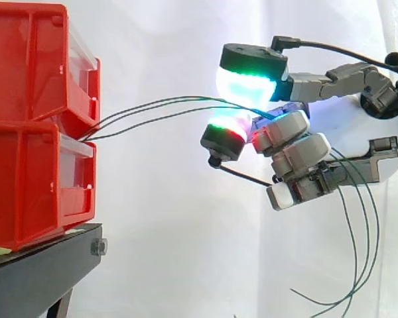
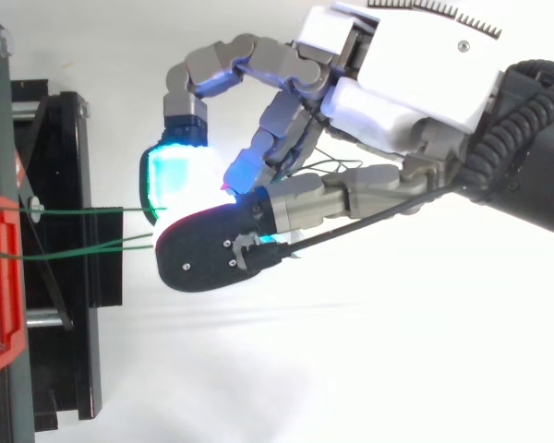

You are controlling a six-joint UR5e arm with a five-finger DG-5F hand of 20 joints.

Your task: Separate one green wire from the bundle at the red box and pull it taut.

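Two red bins (image 1: 33, 126) stand stacked at the left of the side view, on a black stand (image 1: 40, 271). From above, they appear as one red edge (image 2: 9, 346) beside the stand's frame (image 2: 65, 277).

The hand (image 1: 298, 142) comes in from the right and stops near the bins without touching them. Its fingers (image 1: 249, 83) are curled. In the side view a cyan-green pad sits above a green-and-red one (image 1: 227, 129), and the green wires (image 1: 159, 109) pass between the two and on into the hand, so the fingers are closed round them. The top view shows the white palm (image 2: 397, 83) and the black back of one fingertip (image 2: 212, 249), which covers the point where the wires enter the hand.

The wires leave the gap between the two bins. The side view shows three strands crossing to the hand in a slight upward bow, then hanging down in loose curves behind it (part of that slack shows from above, between the fingers). In the top view the strands (image 2: 74, 210) look straight and are split: one runs alone to the cyan pad (image 2: 171, 180), and the others run together, just beside it, under the black fingertip.
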